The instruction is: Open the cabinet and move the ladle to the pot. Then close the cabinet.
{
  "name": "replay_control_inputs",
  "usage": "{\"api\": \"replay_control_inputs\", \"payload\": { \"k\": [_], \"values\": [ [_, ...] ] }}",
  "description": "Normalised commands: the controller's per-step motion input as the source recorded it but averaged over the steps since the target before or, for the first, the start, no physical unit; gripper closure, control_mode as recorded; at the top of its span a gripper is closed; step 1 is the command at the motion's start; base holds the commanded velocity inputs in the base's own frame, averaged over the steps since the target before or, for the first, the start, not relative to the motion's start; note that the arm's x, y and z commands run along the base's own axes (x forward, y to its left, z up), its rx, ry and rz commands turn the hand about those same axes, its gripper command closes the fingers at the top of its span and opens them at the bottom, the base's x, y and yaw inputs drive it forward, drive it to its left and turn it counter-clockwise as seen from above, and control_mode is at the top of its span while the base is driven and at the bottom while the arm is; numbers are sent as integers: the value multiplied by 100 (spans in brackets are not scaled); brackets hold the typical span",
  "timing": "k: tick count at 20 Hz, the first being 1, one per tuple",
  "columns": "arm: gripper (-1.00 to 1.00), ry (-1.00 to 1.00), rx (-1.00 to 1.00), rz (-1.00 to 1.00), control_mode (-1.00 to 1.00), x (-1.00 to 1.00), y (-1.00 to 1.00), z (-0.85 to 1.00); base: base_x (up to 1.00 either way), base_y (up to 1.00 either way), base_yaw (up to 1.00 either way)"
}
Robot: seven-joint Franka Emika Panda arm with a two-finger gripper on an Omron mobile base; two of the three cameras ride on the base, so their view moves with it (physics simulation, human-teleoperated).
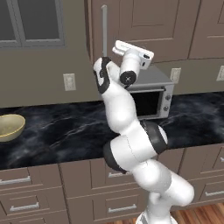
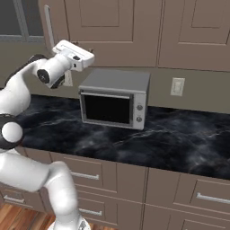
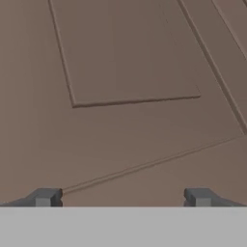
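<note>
Pincer (image 3: 120, 197): spread wide, nothing between tips | cabinet (image 3: 125, 72): closed door panel straight ahead, close

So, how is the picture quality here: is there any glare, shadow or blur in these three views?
Left base view: even light, faint pale sheen on the black marbled counter, edges slightly soft. Right base view: the same flat light, and the silver toaster oven has a dark window without glare. Hand view: the brown recessed-panel cabinet door looks soft, with no glare; the open gripper has dark fingertips.
</note>
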Motion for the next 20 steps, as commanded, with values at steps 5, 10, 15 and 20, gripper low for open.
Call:
{"api": "replay_control_inputs", "payload": {
  "k": [5,10,15,20],
  "values": [
    [-100,13,0,-12,-100,27,-19,24,0,0,0],
    [-100,12,2,-7,-100,28,-14,27,0,0,0],
    [-100,15,4,-3,-100,48,-12,23,0,0,0],
    [-100,14,5,0,-100,34,-7,20,0,0,0]
  ]
}}
